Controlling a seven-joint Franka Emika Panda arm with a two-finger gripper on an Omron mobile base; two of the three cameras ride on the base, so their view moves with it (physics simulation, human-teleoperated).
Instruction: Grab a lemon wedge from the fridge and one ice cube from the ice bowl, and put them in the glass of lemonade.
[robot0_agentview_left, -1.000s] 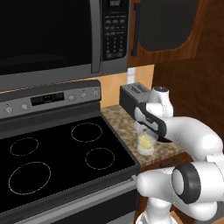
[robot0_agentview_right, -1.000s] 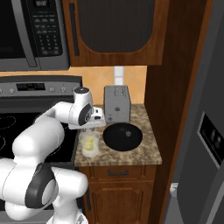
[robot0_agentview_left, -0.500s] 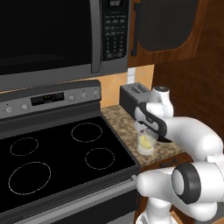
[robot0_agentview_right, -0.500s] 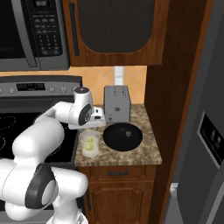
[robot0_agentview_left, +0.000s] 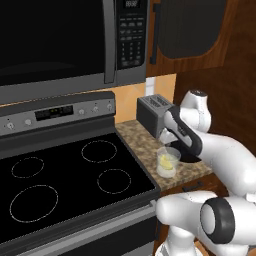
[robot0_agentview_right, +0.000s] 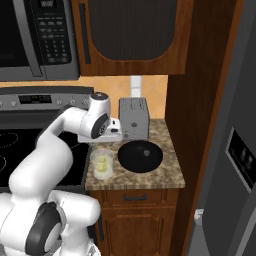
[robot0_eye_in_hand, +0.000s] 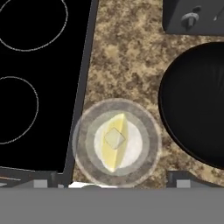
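1. Lemon wedge (robot0_eye_in_hand: 113, 144) lies inside the glass of lemonade (robot0_eye_in_hand: 116, 142), with a small pale ice cube (robot0_eye_in_hand: 114, 138) sitting on top of it.
2. That glass stands on the speckled bench (robot0_agentview_right: 165, 167), just beside the stove's black cooktop (robot0_agentview_left: 70, 180) on one side and the ice bowl (robot0_agentview_right: 140, 155) on the other, apart from both.
3. Behind the bowl stands the silver toaster (robot0_agentview_right: 134, 117), near the wall.
4. Above the glass hangs the tool (robot0_agentview_right: 102, 145), its fingers spread wide and holding nothing.
5. At the right of the room, the grey fridge (robot0_agentview_right: 235, 165) shows its dispenser panel.
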